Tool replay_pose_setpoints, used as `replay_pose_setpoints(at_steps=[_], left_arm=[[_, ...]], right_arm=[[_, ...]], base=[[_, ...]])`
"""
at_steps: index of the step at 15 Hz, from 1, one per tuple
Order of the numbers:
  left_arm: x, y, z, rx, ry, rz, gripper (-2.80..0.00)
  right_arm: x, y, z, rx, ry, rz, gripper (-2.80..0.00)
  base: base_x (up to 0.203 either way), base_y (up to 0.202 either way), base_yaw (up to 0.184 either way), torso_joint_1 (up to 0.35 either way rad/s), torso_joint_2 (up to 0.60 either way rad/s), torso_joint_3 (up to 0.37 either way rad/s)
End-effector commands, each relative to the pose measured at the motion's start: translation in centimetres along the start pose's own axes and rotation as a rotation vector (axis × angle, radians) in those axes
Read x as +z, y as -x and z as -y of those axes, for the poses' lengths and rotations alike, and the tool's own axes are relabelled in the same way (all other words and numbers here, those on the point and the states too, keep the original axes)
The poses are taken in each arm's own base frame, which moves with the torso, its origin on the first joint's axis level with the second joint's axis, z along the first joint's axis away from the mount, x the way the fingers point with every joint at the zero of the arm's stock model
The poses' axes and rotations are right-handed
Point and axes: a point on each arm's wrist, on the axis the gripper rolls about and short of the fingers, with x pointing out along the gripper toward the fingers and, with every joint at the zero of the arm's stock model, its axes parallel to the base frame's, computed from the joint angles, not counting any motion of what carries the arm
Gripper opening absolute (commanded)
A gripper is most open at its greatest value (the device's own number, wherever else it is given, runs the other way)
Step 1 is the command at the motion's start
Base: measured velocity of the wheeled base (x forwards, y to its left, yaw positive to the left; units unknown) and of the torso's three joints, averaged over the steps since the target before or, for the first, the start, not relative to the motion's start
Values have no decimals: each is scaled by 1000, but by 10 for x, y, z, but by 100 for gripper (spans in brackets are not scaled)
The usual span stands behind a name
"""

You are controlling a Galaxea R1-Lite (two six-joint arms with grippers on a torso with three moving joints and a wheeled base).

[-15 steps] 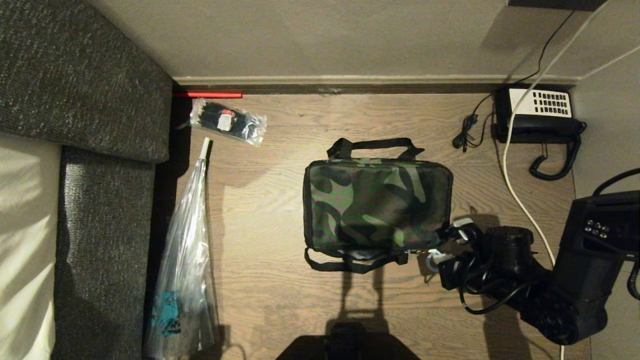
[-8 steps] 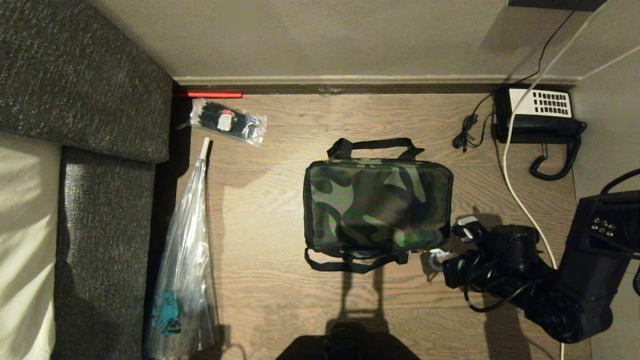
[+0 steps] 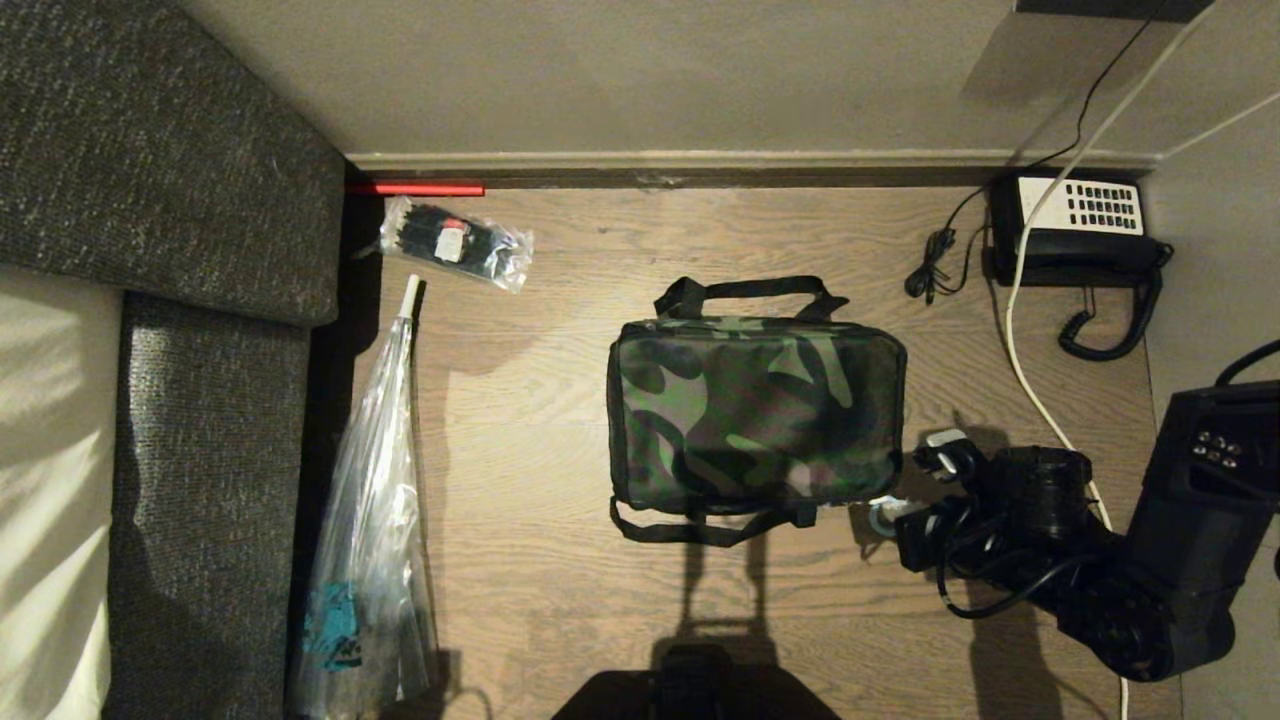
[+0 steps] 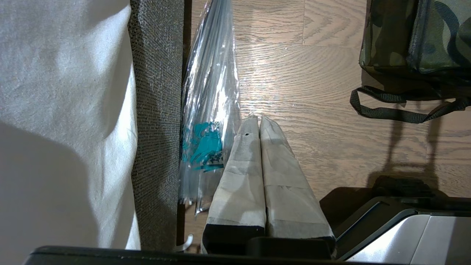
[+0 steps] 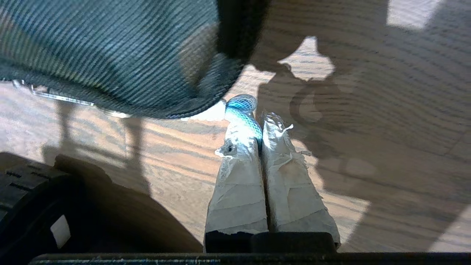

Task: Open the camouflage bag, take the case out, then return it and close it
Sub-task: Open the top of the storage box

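The right gripper point(image 3: 885, 512) sits just off the near right corner of the camouflage bag point(image 3: 755, 412), its taped fingers point(image 5: 239, 176) pressed together on a small blue-white loop point(image 5: 243, 110) that pokes out between the tips; whether that loop is joined to the bag I cannot tell. The bag lies flat and shut on the wooden floor point(image 3: 560, 560), one black strap handle point(image 3: 745, 290) on its far side and another on its near side. The case is not in sight. The left gripper point(image 4: 259, 123) hangs well to the left of the bag, fingers pressed together on nothing, beside a long clear plastic umbrella point(image 3: 370, 520). A desk telephone point(image 3: 1080, 225) lies beyond the bag's far right corner.
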Motion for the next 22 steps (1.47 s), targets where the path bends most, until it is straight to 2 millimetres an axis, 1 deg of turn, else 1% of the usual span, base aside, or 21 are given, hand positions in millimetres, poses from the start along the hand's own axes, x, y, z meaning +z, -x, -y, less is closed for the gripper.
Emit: replay_pose_setpoints(at_steps=[1,4,11,22], left_arm=[[0,0,0,0,0,-3,-280],[0,0,0,0,0,-3,-280],[0,0,0,0,0,-3,-280],[0,0,0,0,0,-3,-280]], right_arm=[[1,0,3,-10,-6,10,-280],[1,0,9,-24,-12,11,-280],[3,2,13,-36,-21,18,-280],[3,5,26,-73,-34,22,-280]], base=[[0,0,0,0,0,0],[0,0,0,0,0,0],[0,0,0,0,0,0],[0,0,0,0,0,0]])
